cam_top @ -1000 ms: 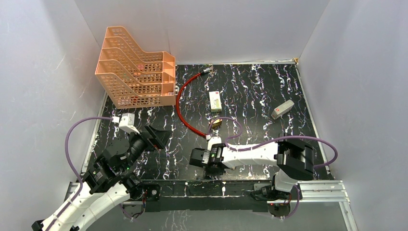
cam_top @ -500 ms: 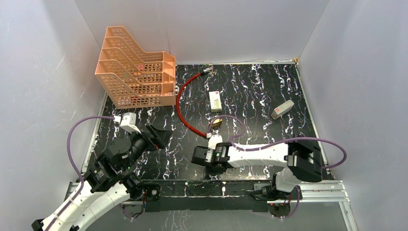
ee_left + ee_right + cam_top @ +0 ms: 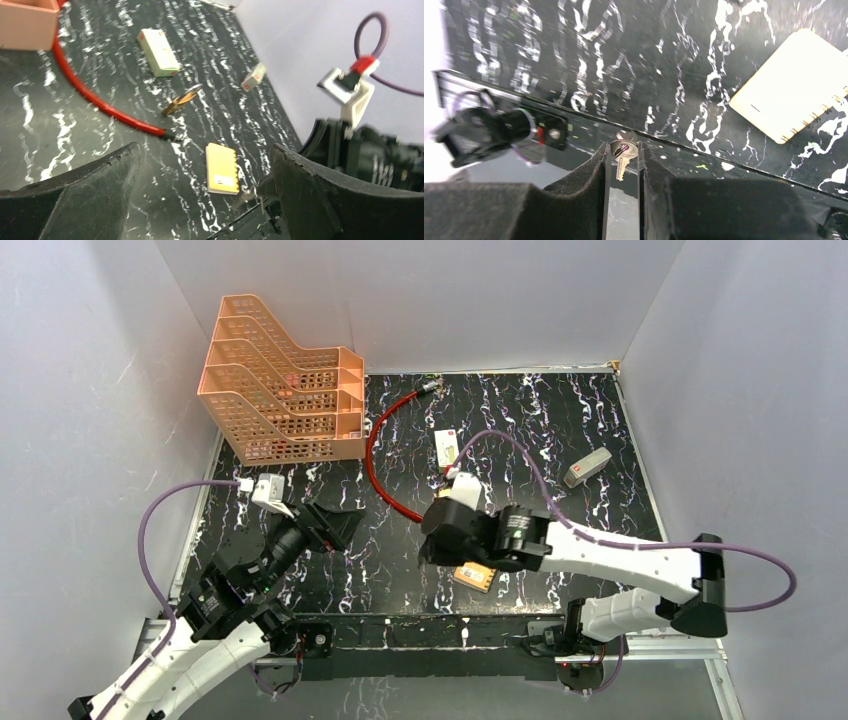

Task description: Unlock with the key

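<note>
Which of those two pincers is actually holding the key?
The right pincer: it is shut on the small silvery key. The left pincer gapes wide open, with nothing in it.

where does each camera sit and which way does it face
top external: above and behind, looking down on the table; left arm and right arm show.
left wrist: on the left arm, facing across the table at the red cable and notepad; left gripper open.
right wrist: on the right arm, facing down at the table's near edge; right gripper shut on the key.
shared: notepad in all three.
</note>
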You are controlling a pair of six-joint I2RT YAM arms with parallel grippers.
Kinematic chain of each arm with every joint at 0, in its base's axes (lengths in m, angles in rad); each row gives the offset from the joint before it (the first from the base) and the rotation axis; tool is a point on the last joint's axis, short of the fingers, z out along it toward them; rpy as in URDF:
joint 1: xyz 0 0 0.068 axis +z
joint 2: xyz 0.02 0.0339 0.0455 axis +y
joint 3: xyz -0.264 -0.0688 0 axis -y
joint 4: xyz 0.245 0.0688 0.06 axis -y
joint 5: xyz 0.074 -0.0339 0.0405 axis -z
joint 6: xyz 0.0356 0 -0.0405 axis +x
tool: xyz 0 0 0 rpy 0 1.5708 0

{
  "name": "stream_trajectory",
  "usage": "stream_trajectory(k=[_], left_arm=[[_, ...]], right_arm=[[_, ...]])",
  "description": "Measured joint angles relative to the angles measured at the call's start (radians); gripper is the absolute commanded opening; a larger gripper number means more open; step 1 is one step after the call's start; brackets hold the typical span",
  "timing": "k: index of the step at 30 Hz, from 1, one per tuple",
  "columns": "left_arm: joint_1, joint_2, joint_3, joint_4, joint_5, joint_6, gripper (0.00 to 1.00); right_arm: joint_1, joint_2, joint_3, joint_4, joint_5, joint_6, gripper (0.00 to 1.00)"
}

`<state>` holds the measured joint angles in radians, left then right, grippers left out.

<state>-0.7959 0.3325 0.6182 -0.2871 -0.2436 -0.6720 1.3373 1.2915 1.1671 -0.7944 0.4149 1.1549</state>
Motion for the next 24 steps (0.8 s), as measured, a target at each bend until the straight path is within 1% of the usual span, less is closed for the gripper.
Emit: stream_trajectory(k=[5, 10, 13, 16, 20, 24], left_arm=[[0.000, 0.005, -0.028, 0.151, 0.122, 0.012, 0.98], [0.000, 0.082, -0.040, 0.337, 0.286, -0.019, 0.98], [0.000, 0.129, -0.040, 0.419, 0.344, -0.039, 0.98], [0.000, 0.168, -0.040, 0.485, 0.385, -0.046, 0.93], [0.000, 0.224, -0.040, 0.547, 0.433, -0.042, 0.83], [0.000, 0.304, -0.021, 0.551, 0.489, -0.018, 0.76]], right_arm=[[-0.046, -0.077, 0.117, -0.026, 0.036, -0.048, 0.00], [-0.076, -0.103, 0.195, -0.027, 0.101, -0.079, 0.00], [-0.095, -0.103, 0.205, -0.018, 0.121, -0.086, 0.00], [-0.116, -0.095, 0.209, -0.010, 0.132, -0.085, 0.00], [-0.132, -0.074, 0.219, 0.002, 0.138, -0.084, 0.00], [-0.141, -0.069, 0.219, 0.013, 0.140, -0.081, 0.00]])
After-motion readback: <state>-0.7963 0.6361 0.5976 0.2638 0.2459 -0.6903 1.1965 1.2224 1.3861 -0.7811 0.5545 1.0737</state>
